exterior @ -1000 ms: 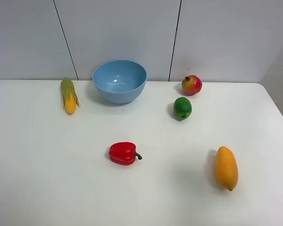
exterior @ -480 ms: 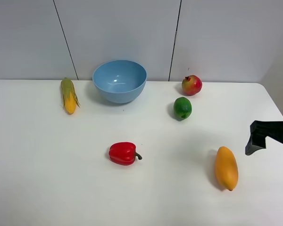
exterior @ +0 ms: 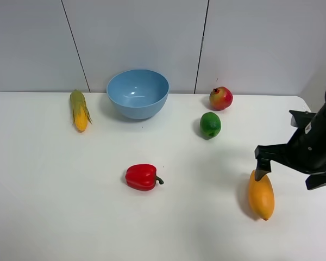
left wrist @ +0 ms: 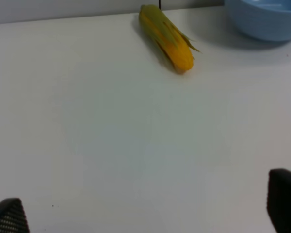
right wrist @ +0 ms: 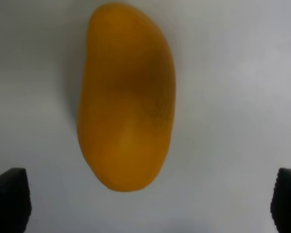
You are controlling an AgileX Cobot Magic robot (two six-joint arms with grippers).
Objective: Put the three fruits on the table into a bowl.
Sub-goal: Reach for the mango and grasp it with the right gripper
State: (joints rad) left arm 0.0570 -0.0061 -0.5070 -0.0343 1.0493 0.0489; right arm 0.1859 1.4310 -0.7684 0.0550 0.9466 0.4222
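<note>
Evidently you are hovering the right jaws wide over the mango [exterior: 261, 194], lining up a grasp; the left jaws are idling wide.

The right arm extends in from the right side, wrist angled down, the right tool [exterior: 287, 171] spread wide; the left tool [left wrist: 145, 212] also stands parted.

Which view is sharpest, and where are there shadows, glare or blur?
Exterior high view: sharpest, even light, a small glare spot inside the bowl, soft shadow left of the mango. Left wrist view: corn slightly soft, left claw tips blurred. Right wrist view: mango mildly soft, a dim patch on it.
</note>
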